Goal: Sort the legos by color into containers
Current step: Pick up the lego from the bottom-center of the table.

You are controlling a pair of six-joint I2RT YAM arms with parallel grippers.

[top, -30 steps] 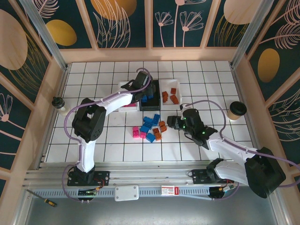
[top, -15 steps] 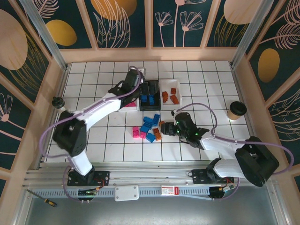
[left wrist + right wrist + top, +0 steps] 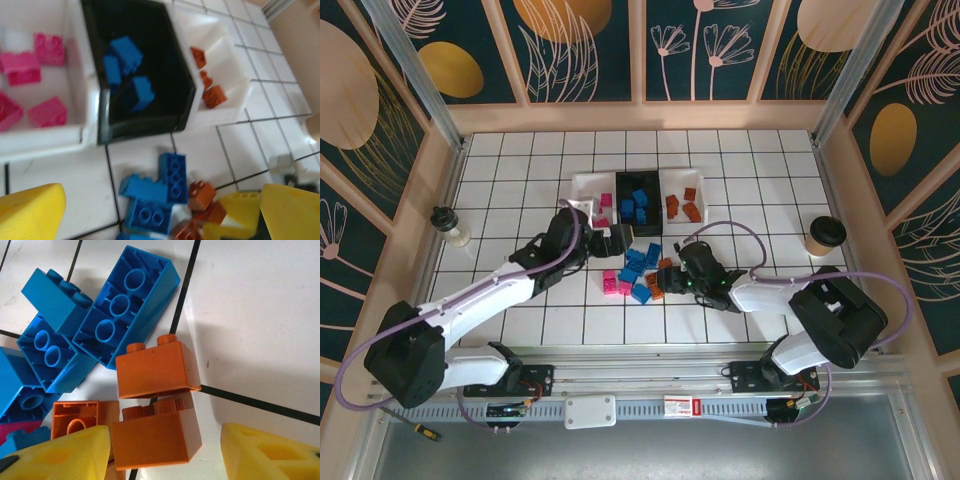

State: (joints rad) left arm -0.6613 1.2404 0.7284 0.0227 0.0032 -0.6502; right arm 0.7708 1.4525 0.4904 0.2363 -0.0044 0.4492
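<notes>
White-tiled table (image 3: 520, 160) is seen from above, with two arms reaching in from the near edge. Three shallow trays are set side by side at the far middle. A white tray (image 3: 585, 183) holds pink bricks (image 3: 47, 112), a black tray (image 3: 652, 180) holds blue bricks (image 3: 127, 50), and a second white tray (image 3: 680, 178) holds orange bricks (image 3: 215, 97). A paper cup (image 3: 827, 235) is placed at the right edge and a small bottle (image 3: 448, 225) at the left edge, both well apart from the trays. Near the table's middle, just in front of the trays, a loose pile of legos (image 3: 640, 270) is spread, with blue, pink and orange mixed. The left gripper (image 3: 613, 240) is held just in front of the black tray, its jaws spread wide with nothing gripped. The right gripper (image 3: 670, 275) is lowered at the right side of the pile. Its jaws are parted around a small orange brick (image 3: 155, 440): one finger (image 3: 55, 455) lies close against the brick and the other is clearly apart from it. Just beyond that brick, another orange piece (image 3: 155, 370) lies on its side and a long blue brick (image 3: 127, 305) lies upside down.
</notes>
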